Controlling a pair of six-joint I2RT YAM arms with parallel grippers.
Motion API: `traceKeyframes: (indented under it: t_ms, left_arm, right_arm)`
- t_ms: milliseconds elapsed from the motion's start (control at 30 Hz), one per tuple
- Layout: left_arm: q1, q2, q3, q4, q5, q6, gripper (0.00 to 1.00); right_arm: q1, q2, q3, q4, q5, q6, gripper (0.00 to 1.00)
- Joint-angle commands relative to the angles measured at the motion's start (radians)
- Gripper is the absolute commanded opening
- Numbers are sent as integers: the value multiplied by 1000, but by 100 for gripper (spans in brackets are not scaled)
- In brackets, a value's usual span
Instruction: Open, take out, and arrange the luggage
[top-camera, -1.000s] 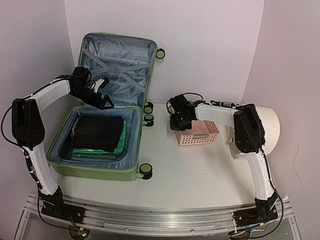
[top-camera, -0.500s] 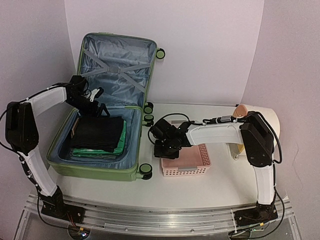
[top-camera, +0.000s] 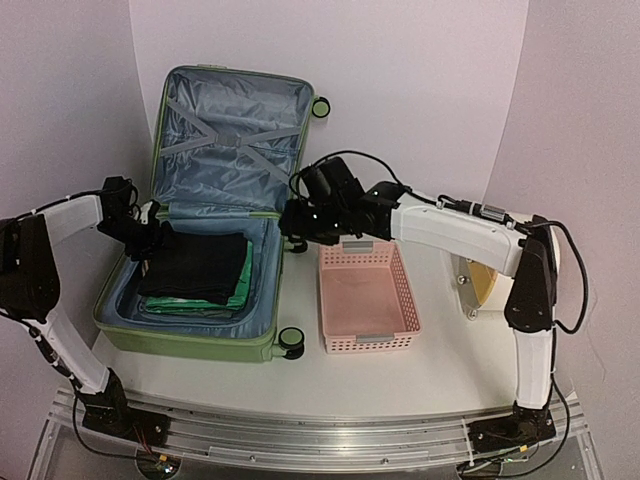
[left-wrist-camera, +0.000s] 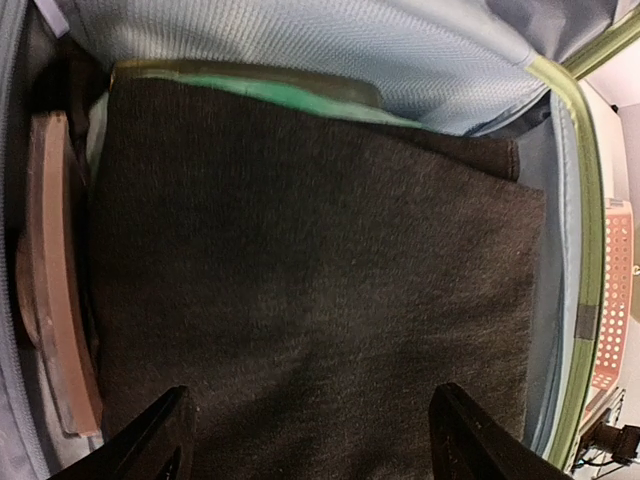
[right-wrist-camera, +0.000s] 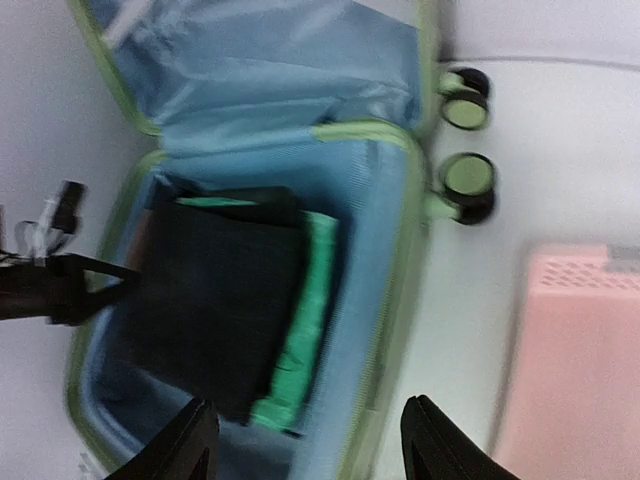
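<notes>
From the top camera, the luggage (top-camera: 190, 345) lies open on the left half of the table (top-camera: 450, 370). Its lid stands upright against the back wall and its base lies flat in front. A folded black garment (top-camera: 195, 265) lies in the base on top of a green garment (top-camera: 240, 285). The left gripper (top-camera: 150, 238) sits low over the base's left side, at the edge of the black garment. The right arm reaches across the table, so the right gripper (top-camera: 298, 228) hangs near the suitcase's right rim by the hinge. A pink basket (top-camera: 370, 342) stands just right of the suitcase, and a cream drum (top-camera: 488, 290) shows partly behind the right arm.

The left wrist camera looks down into the luggage (left-wrist-camera: 585, 250). The left gripper (left-wrist-camera: 310, 400) has its jaws spread wide above the black garment (left-wrist-camera: 300, 280), grasping nothing. The green garment (left-wrist-camera: 300, 95) peeks out at the far edge, a brown flat object (left-wrist-camera: 50, 280) lies along the left side, and the pink basket (left-wrist-camera: 612, 290) shows beyond the rim.

The right wrist picture is blurred. The right gripper (right-wrist-camera: 310, 405) is released, with nothing between its fingers. Below it are the luggage (right-wrist-camera: 395, 250), the black garment (right-wrist-camera: 215, 300), the green garment (right-wrist-camera: 305, 330), two wheels (right-wrist-camera: 465, 180) and the pink basket (right-wrist-camera: 580, 350).
</notes>
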Motion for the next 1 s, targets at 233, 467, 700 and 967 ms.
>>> traceKeyframes:
  t_ms: [233, 467, 700, 967]
  left_arm:
    - [73, -75, -63, 31, -140, -68, 73]
    - [123, -79, -141, 79, -129, -94, 74]
    - [122, -32, -151, 93, -69, -58, 70]
    - [122, 43, -145, 108, 19, -59, 48]
  right_arm:
    - [20, 387, 404, 220, -375, 126, 64]
    - [19, 491, 439, 298, -385, 243, 64]
    - [19, 602, 467, 301, -412, 323, 62]
    - [41, 655, 488, 293, -345, 343, 60]
